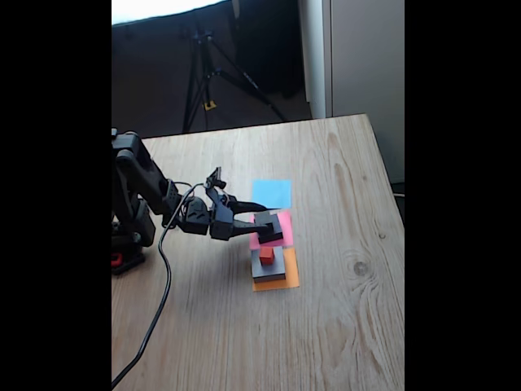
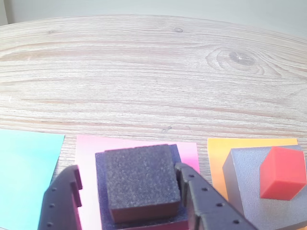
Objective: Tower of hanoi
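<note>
On the pink paper square (image 2: 86, 153) a small black cube (image 2: 139, 179) sits on top of the medium black block (image 2: 101, 191). My gripper (image 2: 128, 168) is open around this pair: the right finger (image 2: 201, 201) is against the cube's side, and the left finger (image 2: 62, 201) stands a little apart. To the right, the large grey block (image 2: 244, 191) lies on the orange paper (image 2: 218, 153) with the tiny red cube (image 2: 283, 172) on it. The fixed view shows my gripper (image 1: 273, 226) over the pink square (image 1: 286, 232), with the grey block (image 1: 269, 269) and red cube (image 1: 266, 255) just in front.
A blue paper square (image 1: 272, 193) lies bare behind the pink one, and appears at the left in the wrist view (image 2: 26, 177). The arm's base (image 1: 130, 236) stands at the table's left edge, its cable (image 1: 163, 293) trailing forward. A tripod (image 1: 207, 73) stands on the floor beyond the table.
</note>
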Robot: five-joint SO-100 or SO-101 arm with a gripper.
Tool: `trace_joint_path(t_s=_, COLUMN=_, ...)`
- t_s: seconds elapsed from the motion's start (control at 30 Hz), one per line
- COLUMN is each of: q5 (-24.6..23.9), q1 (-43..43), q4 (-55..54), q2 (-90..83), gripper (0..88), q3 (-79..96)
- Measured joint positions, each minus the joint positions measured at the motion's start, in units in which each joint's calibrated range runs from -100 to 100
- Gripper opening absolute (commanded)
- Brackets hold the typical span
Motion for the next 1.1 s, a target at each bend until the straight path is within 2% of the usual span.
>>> trace_joint_path(t_s=0.13, q5=-3.6, q1=-0.6, q4=6.1, q2=-8.3, gripper=21.1, q3=1.4)
trace_joint_path(t_s=0.23, q5=-5.9, q1=-0.7, q4=11.1, q2=-14.6, gripper=16.3, q3=1.5)
trace_joint_path(t_s=0.4, q5=-6.6, q1=-0.6, q4=21.4, q2=-24.7, gripper=4.2, q3=1.5)
trace_joint_path(t_s=0.57, q5=-6.4, q1=-0.6, q4=35.9, q2=-34.0, gripper=0.4, q3=-0.5)
trace_joint_path(t_s=0.73, q5=-6.4, q1=0.7, q4=59.7, q2=-42.1, gripper=0.3, q3=-11.7)
trace_joint_path(t_s=0.87, q5=-8.5, q1=2.3, q4=80.0, q2=-44.3, gripper=0.3, q3=-23.4)
trace_joint_path(t_s=1.1, q5=-10.9, q1=7.5, q4=106.6, q2=-44.5, gripper=0.3, q3=-47.0)
